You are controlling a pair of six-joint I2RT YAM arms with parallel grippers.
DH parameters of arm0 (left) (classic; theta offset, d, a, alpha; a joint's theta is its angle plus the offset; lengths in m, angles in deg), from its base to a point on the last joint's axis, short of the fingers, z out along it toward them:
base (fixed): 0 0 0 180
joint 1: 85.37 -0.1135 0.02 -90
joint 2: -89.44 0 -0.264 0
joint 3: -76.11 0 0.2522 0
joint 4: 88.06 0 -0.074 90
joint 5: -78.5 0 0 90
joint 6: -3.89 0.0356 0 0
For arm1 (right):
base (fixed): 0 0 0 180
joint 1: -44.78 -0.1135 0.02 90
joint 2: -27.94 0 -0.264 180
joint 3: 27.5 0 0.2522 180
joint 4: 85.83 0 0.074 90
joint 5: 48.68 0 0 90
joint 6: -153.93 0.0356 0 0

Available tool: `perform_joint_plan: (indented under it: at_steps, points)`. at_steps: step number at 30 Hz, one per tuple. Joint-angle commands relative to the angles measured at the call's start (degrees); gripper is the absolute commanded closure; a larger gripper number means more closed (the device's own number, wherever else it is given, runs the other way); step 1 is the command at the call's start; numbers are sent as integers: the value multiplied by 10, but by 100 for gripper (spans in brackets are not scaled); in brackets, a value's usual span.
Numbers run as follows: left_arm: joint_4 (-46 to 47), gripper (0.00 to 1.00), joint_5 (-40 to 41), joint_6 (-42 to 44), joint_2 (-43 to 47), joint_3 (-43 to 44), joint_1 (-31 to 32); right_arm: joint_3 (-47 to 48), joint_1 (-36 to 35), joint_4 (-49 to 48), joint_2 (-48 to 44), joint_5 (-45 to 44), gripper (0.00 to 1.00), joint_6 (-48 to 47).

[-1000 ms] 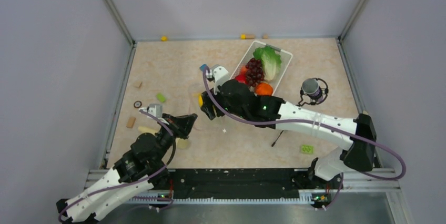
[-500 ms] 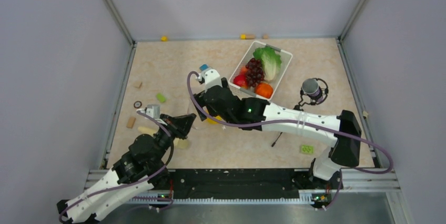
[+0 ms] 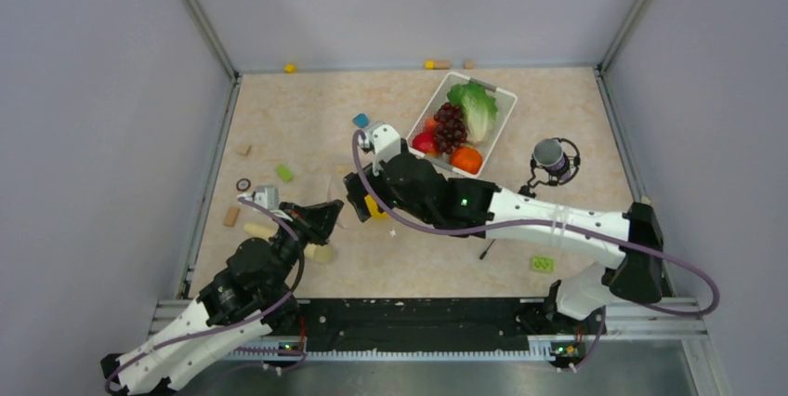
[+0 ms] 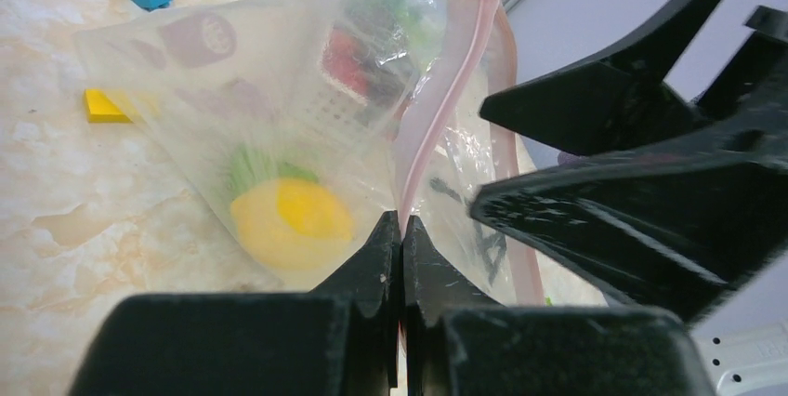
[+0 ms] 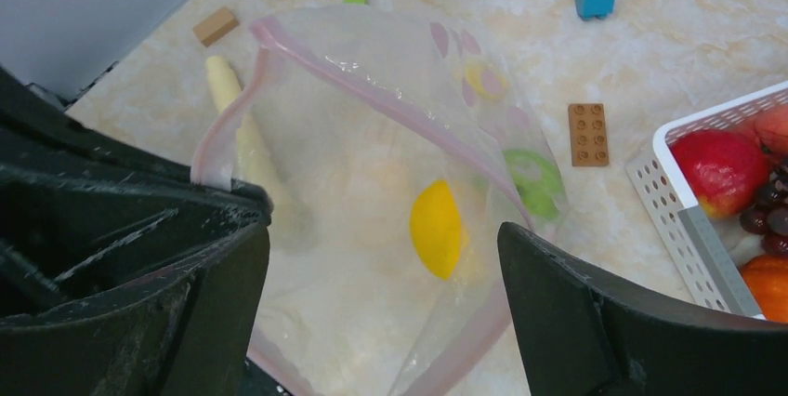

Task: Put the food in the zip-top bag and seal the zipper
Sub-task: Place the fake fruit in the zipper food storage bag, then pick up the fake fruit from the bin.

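The worktop [image 3: 307, 108] carried everything, and the job stood at an early stage. The zip-top bag [image 5: 372, 182] lay left of centre on it, between the two arms, with its mouth lifted and gaping towards the right arm. The white basket [image 3: 506, 95] sat towards the far right, well apart from the bag, and most of the food lay in it, not yet bagged: the lettuce [image 3: 476, 108] at the far end, the grape bunch [image 3: 450, 126] beside it, then the apple [image 3: 424, 142] and the orange [image 3: 466, 160] at the near end.

The right claw [image 5: 381, 266] hung over the bag's mouth with its jaws spread wide and nothing between them. The left claw [image 4: 401, 224] was pinched tight on the bag's mouth edge, right at the closure strip, holding that side up.

Only one piece showed inside the bag: the lemon [image 5: 436, 227], resting on the lower wall of the plastic. Green patches beside it may have been print on the bag; whether any further fruit was in there could not be told.

The zipper [image 4: 446, 99] ran unjoined, its two pinkish halves apart. By my reckoning, four pieces at least were left to move across, and the sealing had not begun.
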State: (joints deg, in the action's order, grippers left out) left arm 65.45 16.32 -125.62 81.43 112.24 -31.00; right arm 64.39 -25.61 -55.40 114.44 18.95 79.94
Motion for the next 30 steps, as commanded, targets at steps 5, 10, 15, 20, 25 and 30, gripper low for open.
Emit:
perform_joint_plan:
  at_steps: [5,10,15,20,25,30]
  points:
    - [9,100,15,-5,5,18,-1,-79,-8,-98,-131,10,2,-28]
    - [10,100,15,-4,6,18,-1,-126,-7,-125,-185,-58,1,-43]
    - [16,100,7,-1,2,17,-1,-140,19,-119,-200,-127,1,-36]
    - [17,100,5,0,0,16,-1,-122,109,-69,-164,-116,1,21]
    - [17,100,7,1,-2,17,-1,-94,195,-26,-98,-127,2,62]
    - [17,100,7,2,-5,18,-1,-64,259,-22,-18,-117,3,67]
